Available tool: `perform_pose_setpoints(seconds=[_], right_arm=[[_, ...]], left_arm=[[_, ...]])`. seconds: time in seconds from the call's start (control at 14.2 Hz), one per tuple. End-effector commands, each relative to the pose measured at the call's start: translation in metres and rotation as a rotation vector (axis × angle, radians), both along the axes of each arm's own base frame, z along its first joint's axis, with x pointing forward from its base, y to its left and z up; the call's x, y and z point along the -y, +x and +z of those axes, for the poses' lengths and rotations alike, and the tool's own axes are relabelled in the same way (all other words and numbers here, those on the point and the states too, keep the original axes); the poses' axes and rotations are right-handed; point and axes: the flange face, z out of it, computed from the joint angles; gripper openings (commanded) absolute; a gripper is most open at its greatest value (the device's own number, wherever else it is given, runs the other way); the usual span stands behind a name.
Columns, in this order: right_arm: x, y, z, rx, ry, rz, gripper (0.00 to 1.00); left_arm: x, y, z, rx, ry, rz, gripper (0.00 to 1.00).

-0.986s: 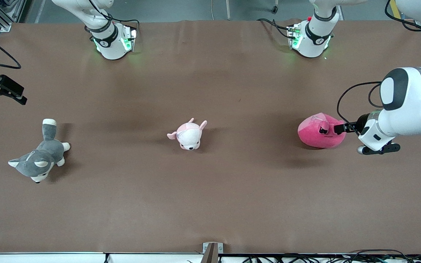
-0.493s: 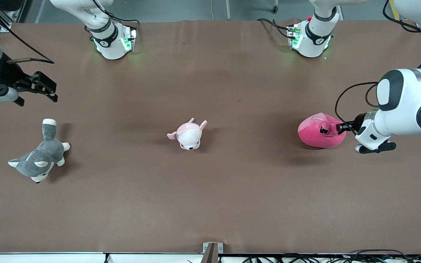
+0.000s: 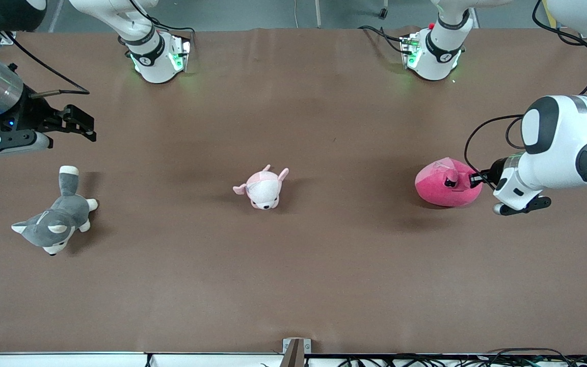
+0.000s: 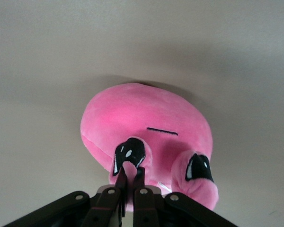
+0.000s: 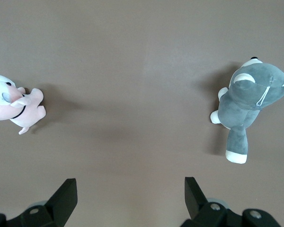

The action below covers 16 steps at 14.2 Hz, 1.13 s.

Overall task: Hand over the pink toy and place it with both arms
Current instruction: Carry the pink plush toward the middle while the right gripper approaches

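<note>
Looking down from the front view, we see the pink toy [image 3: 446, 182] resting on the brown bench [image 3: 293, 285] toward the left arm's end, with the left tool [image 3: 464, 180] pinching a small fold of plush near one dark eye. The pale pink-and-white dog plush [image 3: 262, 188] lies near the middle of the bench, well apart from the toy, and a wide bare strip of bench lies between them. The grey husky plush [image 3: 55, 216] lies toward the right arm's end, close to that edge of the bench. The right tool [image 3: 82, 122] hangs spread over bare bench, above and apart from the husky. A broad band of open bench runs along the edge nearest the front camera. In the left wrist view, we see the left tool [image 4: 130, 182] pressed together on a pinch of the pink toy [image 4: 142, 123] just by its eye, with bare bench all around the toy. In the right wrist view, we see the right tool [image 5: 131, 194] with its fingers [image 5: 66, 195] spread wide, the grey husky plush [image 5: 248, 104] and the dog plush [image 5: 14, 104] at either margin and open bench between them.
</note>
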Motion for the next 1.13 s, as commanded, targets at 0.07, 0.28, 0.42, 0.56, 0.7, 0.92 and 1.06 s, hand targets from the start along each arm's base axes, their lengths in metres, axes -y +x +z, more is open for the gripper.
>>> perform_pose_setpoints(seconds=[0.07, 0.28, 0.42, 0.56, 0.7, 0.92, 1.06], right_arm=[[0.000, 0.002, -0.004, -0.016, 0.016, -0.004, 1.00], [-0.014, 0.002, -0.004, -0.030, 0.132, -0.012, 1.00], [-0.025, 0.005, -0.007, -0.055, 0.272, -0.045, 0.99], [-0.035, 0.009, -0.010, -0.082, 0.360, -0.099, 0.87], [-0.045, 0.016, -0.009, -0.103, 0.429, -0.144, 0.71], [-0.048, 0.020, -0.009, -0.105, 0.447, -0.155, 0.63], [-0.052, 0.022, -0.011, -0.127, 0.497, -0.181, 0.63]], left_arm=[[0.035, 0.000, 0.085, 0.040, -0.034, 0.046, 0.00], [0.090, -0.001, 0.160, 0.034, -0.113, 0.093, 0.00], [0.136, -0.009, 0.198, 0.056, -0.159, 0.123, 0.00], [0.186, -0.022, 0.226, 0.057, -0.211, 0.169, 0.00], [0.240, -0.041, 0.251, 0.055, -0.246, 0.207, 0.00], [0.329, -0.069, 0.265, 0.099, -0.324, 0.264, 0.00], [0.375, -0.087, 0.268, 0.128, -0.379, 0.298, 0.00]])
